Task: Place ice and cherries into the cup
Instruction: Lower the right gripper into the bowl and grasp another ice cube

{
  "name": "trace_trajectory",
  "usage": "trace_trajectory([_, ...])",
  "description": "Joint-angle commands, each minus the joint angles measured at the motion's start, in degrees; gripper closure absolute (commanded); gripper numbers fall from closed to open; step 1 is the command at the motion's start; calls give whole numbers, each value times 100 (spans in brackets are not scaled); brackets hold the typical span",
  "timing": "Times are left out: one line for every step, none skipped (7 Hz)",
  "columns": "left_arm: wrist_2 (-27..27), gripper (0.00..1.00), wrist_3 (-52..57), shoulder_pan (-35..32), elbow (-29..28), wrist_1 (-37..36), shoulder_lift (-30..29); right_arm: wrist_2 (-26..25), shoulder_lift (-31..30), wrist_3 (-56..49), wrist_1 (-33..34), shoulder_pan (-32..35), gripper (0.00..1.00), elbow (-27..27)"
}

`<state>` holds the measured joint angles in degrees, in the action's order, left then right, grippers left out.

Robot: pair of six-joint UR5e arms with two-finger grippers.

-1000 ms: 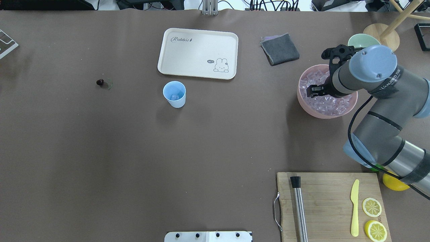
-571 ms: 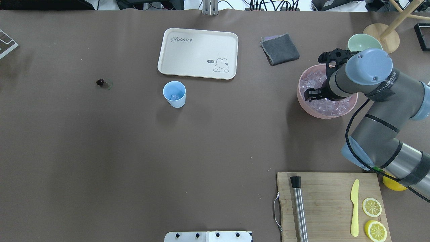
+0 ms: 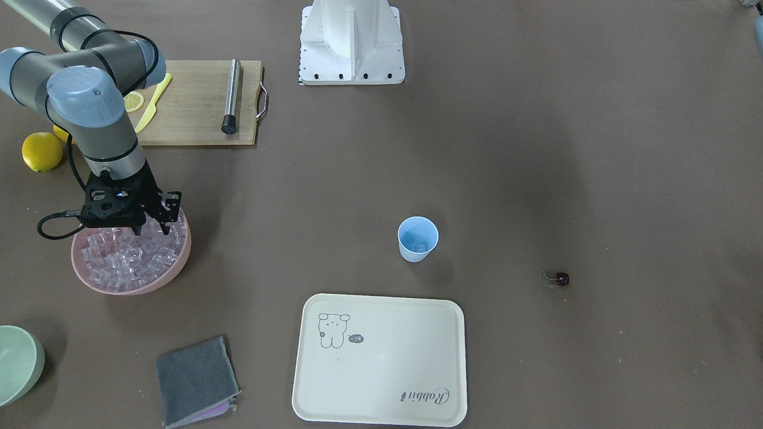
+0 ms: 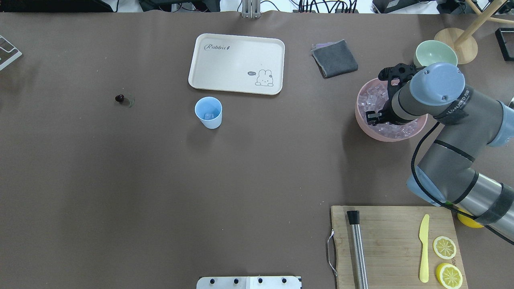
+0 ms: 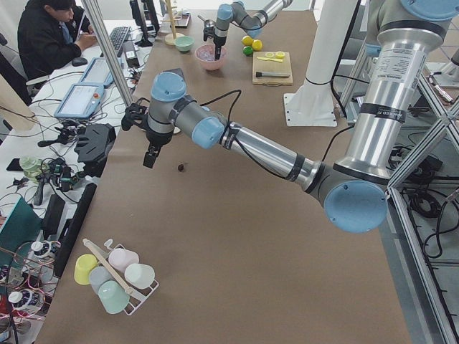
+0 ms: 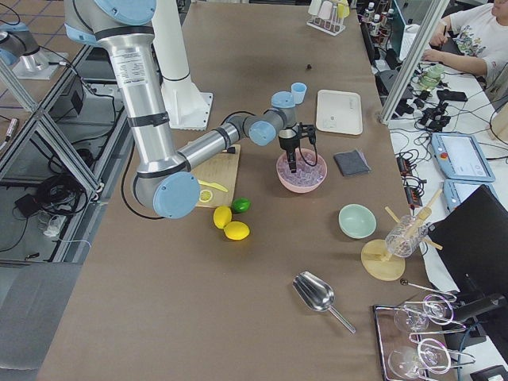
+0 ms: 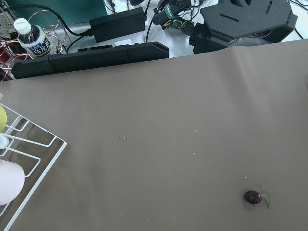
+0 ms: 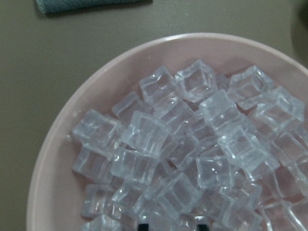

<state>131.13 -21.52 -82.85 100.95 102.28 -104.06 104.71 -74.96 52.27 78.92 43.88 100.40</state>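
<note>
You're doing the ice step: right gripper (image 3: 150, 228), jaws apart, is hovering over clear glassy ice cubes (image 8: 192, 144) in the wide pink bowl (image 3: 173, 262), frame left. Next you're needing to descend, clamp one cube and carry it to the small light-blue plastic cup (image 3: 417, 238), centre. Left gripper (image 5: 149, 156): high over the bare table; can't tell if it's open or closed, or whether it's moving

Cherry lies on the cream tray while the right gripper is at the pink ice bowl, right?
No: the overhead view shows the cherry on the bare table, apart from the tray. The right gripper is at the pink ice bowl.
</note>
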Motion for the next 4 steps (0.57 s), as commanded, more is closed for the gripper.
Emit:
trace_trajectory([0, 2, -10, 6, 12, -6, -9, 15, 17, -41, 1, -20, 100, -3])
trace_trajectory([0, 2, -10, 15, 13, -6, -17, 15, 8, -59, 9, 24, 100, 15])
trace_trajectory([0, 2, -10, 15, 4, -6, -18, 50, 17, -85, 18, 242, 100, 76])
trace_trajectory([0, 2, -10, 15, 4, -6, -35, 111, 25, -103, 36, 522, 100, 259])
